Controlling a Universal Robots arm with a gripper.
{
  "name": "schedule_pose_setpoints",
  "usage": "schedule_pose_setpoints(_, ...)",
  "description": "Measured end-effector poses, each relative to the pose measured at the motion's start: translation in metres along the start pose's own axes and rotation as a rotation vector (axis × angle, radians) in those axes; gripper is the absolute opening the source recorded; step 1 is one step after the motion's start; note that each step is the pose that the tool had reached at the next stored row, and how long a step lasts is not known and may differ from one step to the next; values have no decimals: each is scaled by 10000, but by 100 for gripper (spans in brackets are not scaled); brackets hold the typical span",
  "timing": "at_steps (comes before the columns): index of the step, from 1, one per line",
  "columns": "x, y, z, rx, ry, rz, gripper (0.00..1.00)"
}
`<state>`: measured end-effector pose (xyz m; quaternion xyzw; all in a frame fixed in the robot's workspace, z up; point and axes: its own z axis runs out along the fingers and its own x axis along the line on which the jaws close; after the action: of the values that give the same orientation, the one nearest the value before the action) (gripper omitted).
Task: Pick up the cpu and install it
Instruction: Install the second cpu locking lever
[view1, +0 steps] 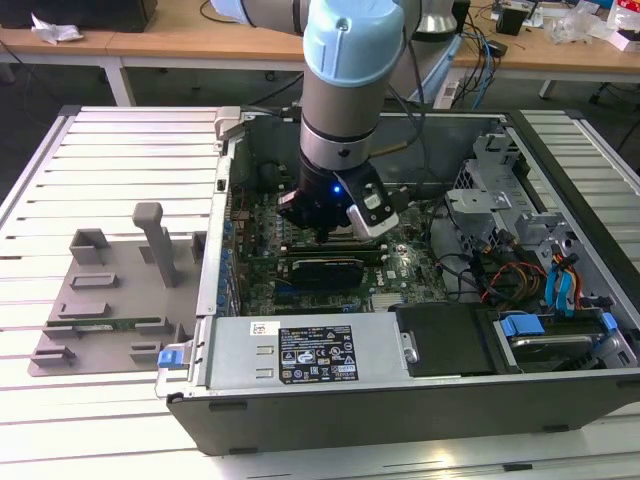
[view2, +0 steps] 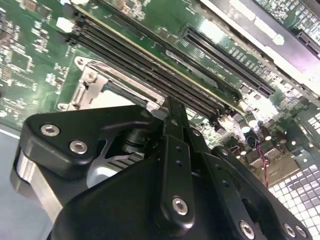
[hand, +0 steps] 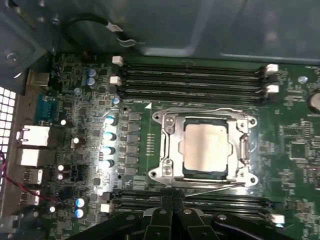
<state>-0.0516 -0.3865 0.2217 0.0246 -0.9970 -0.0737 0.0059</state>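
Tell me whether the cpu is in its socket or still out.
In. The first wrist view shows the cpu lying flat and square inside the socket frame on the motherboard, with the gripper beside it, not holding it.

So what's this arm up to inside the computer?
A robot arm is reaching down into an open computer case that lies on a slatted table. Its gripper hangs just above the motherboard. In the first wrist view the cpu, a silvery square chip, already sits inside its socket frame, between rows of memory slots. So the chip appears to be in place, with the gripper close over that area.
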Motion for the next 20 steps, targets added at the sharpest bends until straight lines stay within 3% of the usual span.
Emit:
schedule_pose_setpoints(4,140,17,121,-3,0,-1,11)
schedule_pose_setpoints(9,160,109,251,-70,5,-60,11)
schedule_pose_setpoints(11,162,111,251,-67,4,-91,11)
schedule_pose_setpoints(12,162,124,165,-46,-3,-101,11)
schedule_pose_setpoints(13,143,133,119,16,1,-100,11)
schedule_pose_setpoints(20,-55,190,118,259,36,-93,11)
